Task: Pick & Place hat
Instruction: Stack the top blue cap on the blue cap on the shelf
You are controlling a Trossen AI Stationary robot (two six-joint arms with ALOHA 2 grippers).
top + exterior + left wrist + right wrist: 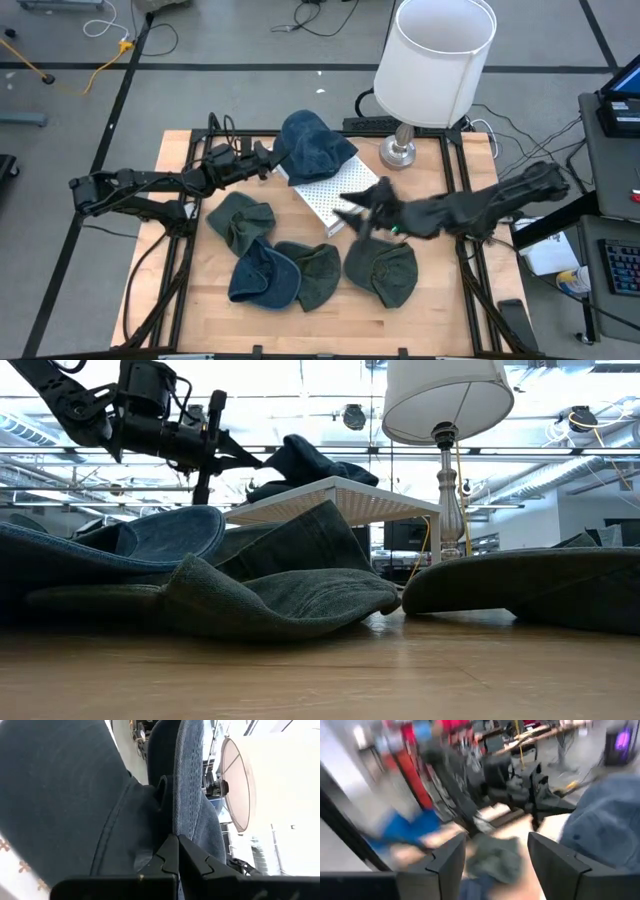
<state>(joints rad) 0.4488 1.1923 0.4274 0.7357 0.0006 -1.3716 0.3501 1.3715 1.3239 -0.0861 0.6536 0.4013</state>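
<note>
A dark blue hat (312,143) lies on a white perforated box (325,197) at the table's far middle; in the low view the blue hat (300,460) sits on the box top. My left gripper (268,160) reaches in from the left, shut at the hat's left edge. My right gripper (350,212) hovers open over the box's near right corner, holding nothing. Two green hats (240,222) (318,275), another blue hat (262,275) and a third green hat (385,272) lie flat on the table nearer me. My left gripper (176,839) is shut on the blue hat's left edge (165,815), pinched between the two fingertips. The fingers come in about level from the table's left. The hat rests on the white box; one layer or several, I cannot tell.
A tall lamp with a white shade (435,60) stands at the table's far right, its metal base (398,150) just beyond the box. Cables run along the far edge. Bare wood (440,290) shows at the near right corner.
</note>
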